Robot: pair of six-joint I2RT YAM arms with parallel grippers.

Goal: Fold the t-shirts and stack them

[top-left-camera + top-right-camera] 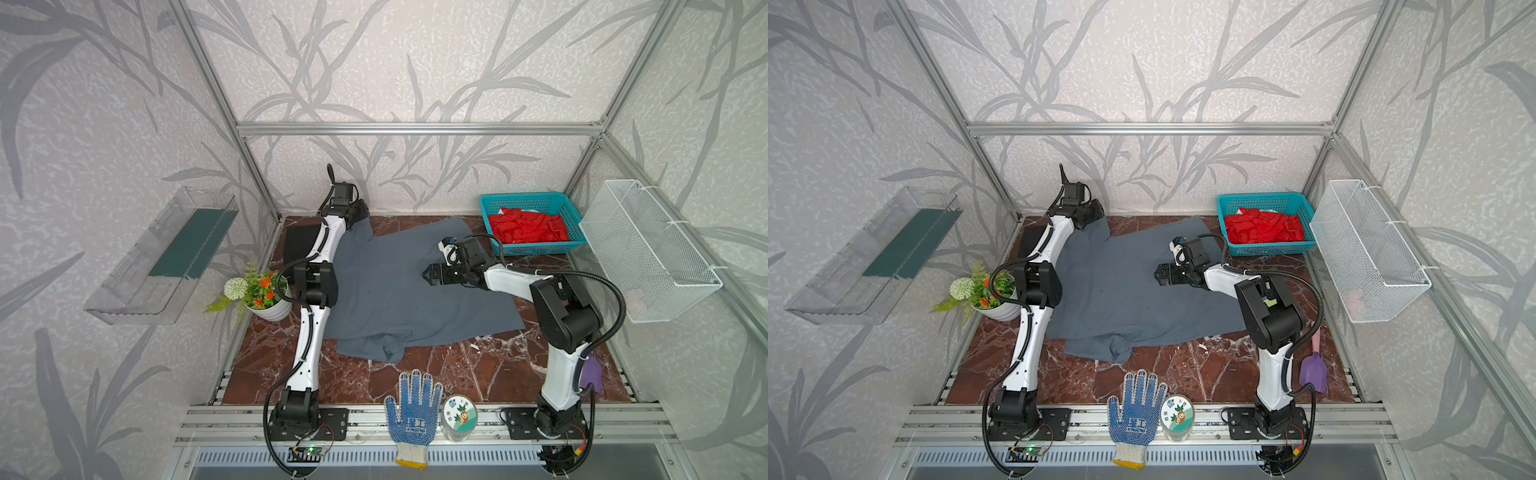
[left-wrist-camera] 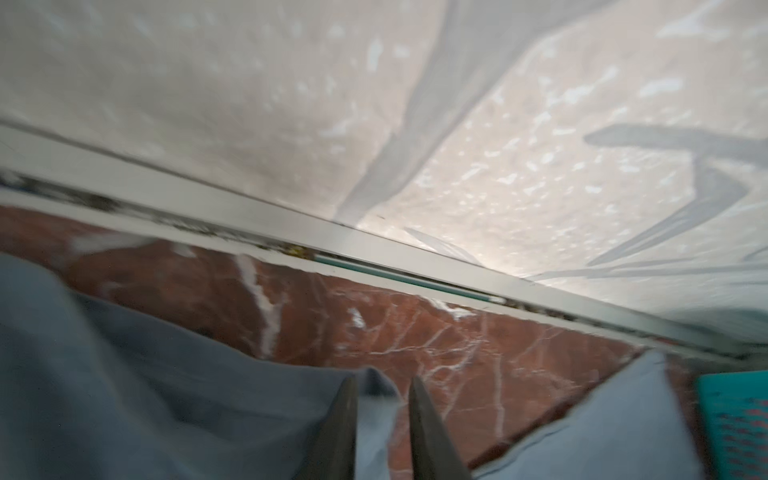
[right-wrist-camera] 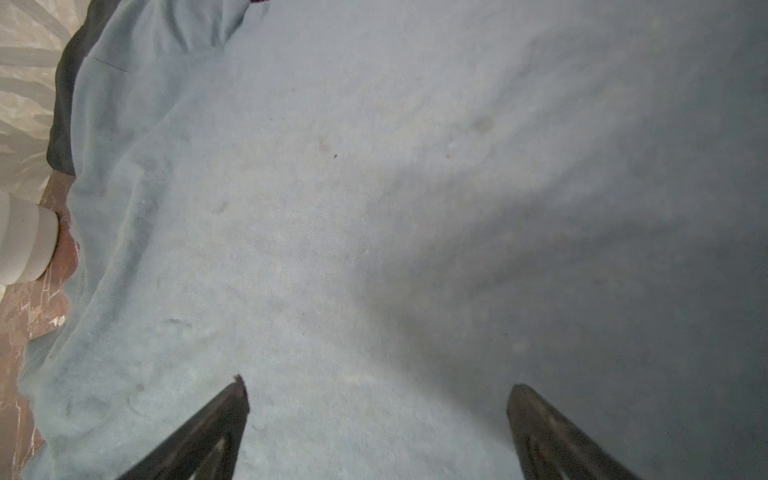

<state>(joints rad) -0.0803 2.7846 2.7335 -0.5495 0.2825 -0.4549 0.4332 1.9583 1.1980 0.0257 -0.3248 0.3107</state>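
One flowerpot (image 1: pixel 272 311) beside left arm (image 1: pixel 313 286) | teal basket (image 1: pixel 540 247) near grey t-shirt (image 1: pixel 395 299)

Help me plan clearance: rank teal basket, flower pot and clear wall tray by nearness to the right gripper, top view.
1. teal basket, back right of the right gripper.
2. flower pot, left table edge.
3. clear wall tray, left wall.

The blue-dotted work glove (image 1: pixel 413 409) on the front rail bears a blue printed mark: two blocky characters over a line of small letters, too small to read. The round lid (image 1: pixel 459 411) just beside it shows cartoon figures and tiny characters, likewise illegible.
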